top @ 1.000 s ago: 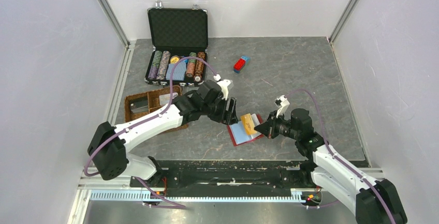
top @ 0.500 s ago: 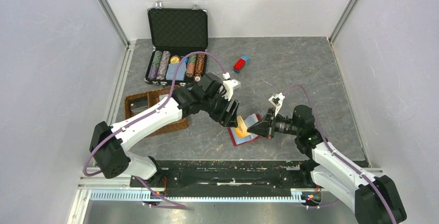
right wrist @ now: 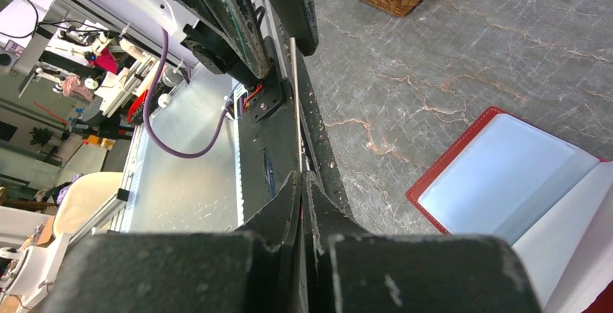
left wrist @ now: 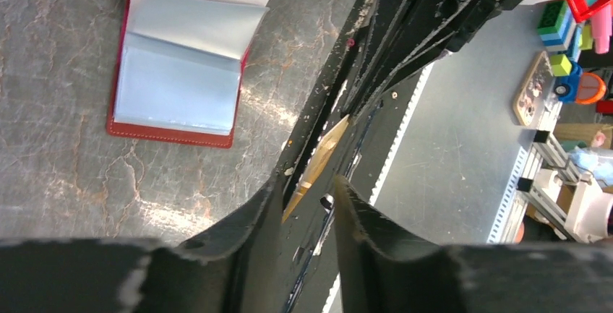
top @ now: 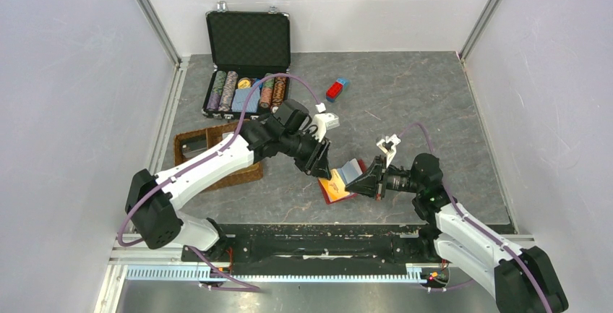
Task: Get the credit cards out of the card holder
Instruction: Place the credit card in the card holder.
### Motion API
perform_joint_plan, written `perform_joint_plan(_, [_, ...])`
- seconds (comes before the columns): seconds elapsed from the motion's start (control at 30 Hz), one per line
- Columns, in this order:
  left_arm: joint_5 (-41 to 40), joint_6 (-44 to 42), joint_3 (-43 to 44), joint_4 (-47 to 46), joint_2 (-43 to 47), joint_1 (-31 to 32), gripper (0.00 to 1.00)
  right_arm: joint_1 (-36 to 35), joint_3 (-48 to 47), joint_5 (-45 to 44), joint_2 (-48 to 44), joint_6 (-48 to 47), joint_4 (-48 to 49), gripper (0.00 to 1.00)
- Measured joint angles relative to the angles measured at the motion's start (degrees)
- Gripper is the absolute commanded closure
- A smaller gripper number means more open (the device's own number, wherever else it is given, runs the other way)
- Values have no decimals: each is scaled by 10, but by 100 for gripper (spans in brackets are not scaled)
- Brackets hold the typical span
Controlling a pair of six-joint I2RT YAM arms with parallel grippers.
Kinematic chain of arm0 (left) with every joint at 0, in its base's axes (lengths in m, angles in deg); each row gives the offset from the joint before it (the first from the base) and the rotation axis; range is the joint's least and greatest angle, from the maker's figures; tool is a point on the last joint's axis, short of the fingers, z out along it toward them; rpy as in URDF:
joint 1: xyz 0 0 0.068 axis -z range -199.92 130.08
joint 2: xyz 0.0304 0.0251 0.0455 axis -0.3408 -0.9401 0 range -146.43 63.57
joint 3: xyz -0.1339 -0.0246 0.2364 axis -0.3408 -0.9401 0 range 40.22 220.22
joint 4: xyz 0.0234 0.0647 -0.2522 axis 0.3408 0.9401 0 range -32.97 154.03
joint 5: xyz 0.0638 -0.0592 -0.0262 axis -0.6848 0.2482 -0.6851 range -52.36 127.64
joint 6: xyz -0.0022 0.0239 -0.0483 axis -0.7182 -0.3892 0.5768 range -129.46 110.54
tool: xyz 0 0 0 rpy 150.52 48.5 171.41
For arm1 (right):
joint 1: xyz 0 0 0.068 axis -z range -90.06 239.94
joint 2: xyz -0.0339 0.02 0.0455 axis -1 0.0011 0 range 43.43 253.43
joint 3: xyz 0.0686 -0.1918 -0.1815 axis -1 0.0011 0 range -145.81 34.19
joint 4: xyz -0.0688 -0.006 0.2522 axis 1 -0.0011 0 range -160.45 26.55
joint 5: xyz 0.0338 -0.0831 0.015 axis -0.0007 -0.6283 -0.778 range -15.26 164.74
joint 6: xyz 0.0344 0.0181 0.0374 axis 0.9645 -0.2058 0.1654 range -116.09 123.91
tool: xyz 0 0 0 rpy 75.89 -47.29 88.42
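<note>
At the near edge of the tabletop (top: 405, 103), we see the right arm rise from its base, fold at the elbow and reach left and low. The right fingers (right wrist: 285, 208) are pressed together on one end of an orange card (right wrist: 296, 103). Both wrist views show the card edge-on as a thin line. Its long axis runs from those fingers leftward and away, straight toward the other arm.

Close by and lower, the card holder (top: 340, 197) lies open on the tabletop. Its red cover is down and its pale blue-grey slots face up, with one pale leaf lifted off the rest. Its spread runs roughly left to right, a little skewed.

Against a second ago, we find that the orange card has left the right half of the card holder, where it stood among the leaves. From above it now shows over the holder's left edge. The right wrist has risen.

Farther in, the left arm stretches from its base in a long diagonal, with its wrist bent down toward the card. The left fingers (left wrist: 264, 208) stand narrowly apart, one on each side of the card's far end. A gap shows between them, and we cannot tell whether either touches the card.

Beyond lie a woven basket (top: 206, 148) and an open case of poker chips (top: 248, 60). A red-and-blue block (top: 336, 89) sits to the right of the case.
</note>
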Motion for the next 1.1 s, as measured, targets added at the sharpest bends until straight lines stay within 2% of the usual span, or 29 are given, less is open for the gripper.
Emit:
perform_joint_plan(0.1, [23, 1, -4, -17, 0, -4, 87, 0, 1, 0, -2, -1, 0, 100])
perform_joint_plan(0.2, [40, 2, -10, -31, 0, -9, 98, 0, 1, 0, -4, -1, -1, 98])
perform_joint_plan(0.27, [54, 3, -14, -35, 0, -11, 98, 0, 3, -1, -4, -2, -2, 89])
perform_joint_plan(0.33, [61, 3, -16, -41, 0, -12, 98, 0, 3, -5, -4, -3, -5, 74])
perform_joint_plan(0.5, [70, 21, -34, -58, 0, -30, 98, 0, 3, -37, -11, -10, -30, 48])
perform_joint_plan(0.6, [68, 47, -52, -69, 5, -62, 98, 0, 2, -80, -42, -29, -64, 37])
perform_joint_plan(0.7, [52, 76, -70, -73, 23, -102, 98, 0, 1, -122, -89, -47, -86, 34])
perform_joint_plan(0.87, [-13, 117, -76, -71, 74, -174, 98, 0, -14, -165, -116, -81, -122, 31])
perform_joint_plan(1.0, [-133, 148, -75, -37, 133, -214, 98, 0, -16, -200, -112, -102, -157, 8])
perform_joint_plan(1.1, [-230, 158, -75, -10, 187, -228, 98, 0, -20, -226, -99, -118, -184, 2])
